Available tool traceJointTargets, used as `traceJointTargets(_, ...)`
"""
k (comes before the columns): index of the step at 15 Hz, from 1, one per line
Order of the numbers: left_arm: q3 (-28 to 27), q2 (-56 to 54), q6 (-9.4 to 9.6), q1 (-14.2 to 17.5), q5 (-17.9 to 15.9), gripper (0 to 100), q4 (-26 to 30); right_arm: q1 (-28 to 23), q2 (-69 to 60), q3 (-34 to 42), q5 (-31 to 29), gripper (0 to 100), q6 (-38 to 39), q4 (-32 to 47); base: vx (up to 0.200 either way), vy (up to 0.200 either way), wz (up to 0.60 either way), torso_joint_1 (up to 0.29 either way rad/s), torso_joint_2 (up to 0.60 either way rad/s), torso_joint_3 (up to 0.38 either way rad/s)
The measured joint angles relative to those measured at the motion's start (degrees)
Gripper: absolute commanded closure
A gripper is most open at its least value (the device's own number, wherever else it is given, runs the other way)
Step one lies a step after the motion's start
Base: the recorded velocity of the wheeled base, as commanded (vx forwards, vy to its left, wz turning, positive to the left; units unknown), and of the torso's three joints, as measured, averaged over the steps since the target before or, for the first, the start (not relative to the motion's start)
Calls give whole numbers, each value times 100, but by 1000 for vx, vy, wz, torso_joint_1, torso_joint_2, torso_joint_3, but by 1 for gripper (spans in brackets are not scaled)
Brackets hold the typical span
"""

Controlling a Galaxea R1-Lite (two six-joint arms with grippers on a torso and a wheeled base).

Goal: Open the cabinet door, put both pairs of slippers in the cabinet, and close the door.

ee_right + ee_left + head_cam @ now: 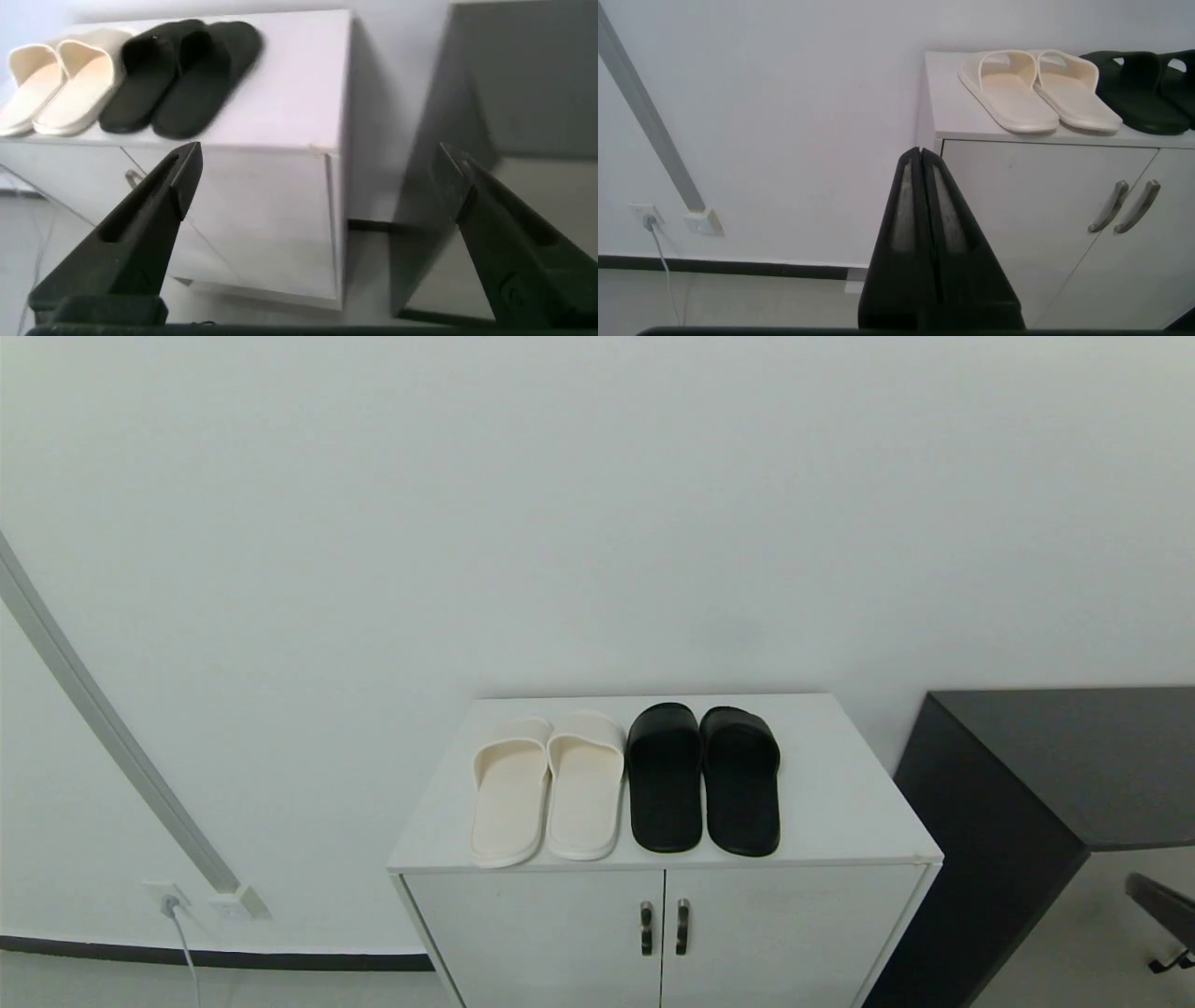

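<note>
Cream slide slippers (546,789) and black slide slippers (703,779) lie atop the shut white two-door cabinet (840,784), so the wide-spread right gripper (320,154) should, I judge, close squarely around the right door's dark bar handle (682,926) and pull outward, while the left gripper (921,159) has its fingers pressed together.

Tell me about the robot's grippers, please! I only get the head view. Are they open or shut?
Observer: The left gripper is shut tight, holding nothing.
Operator: And the other one?
Observer: The right gripper is wide open and empty.
Operator: What is it pointing at?
Observer: It faces the right front corner of the cabinet, with the black desk just beside that corner.
</note>
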Motion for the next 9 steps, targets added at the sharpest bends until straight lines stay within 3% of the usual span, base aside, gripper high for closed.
traceJointTargets(4, 0, 0, 0, 0, 2, 100, -2, 1023, 1563, -628, -752, 0, 238, -796, 0, 0, 0, 0, 0, 0)
traceJointTargets(9, 0, 0, 0, -4, -1, 100, 0, 2114, 2782, -1428, -1541, 0, 774, -1015, 0, 0, 0, 0, 0, 0)
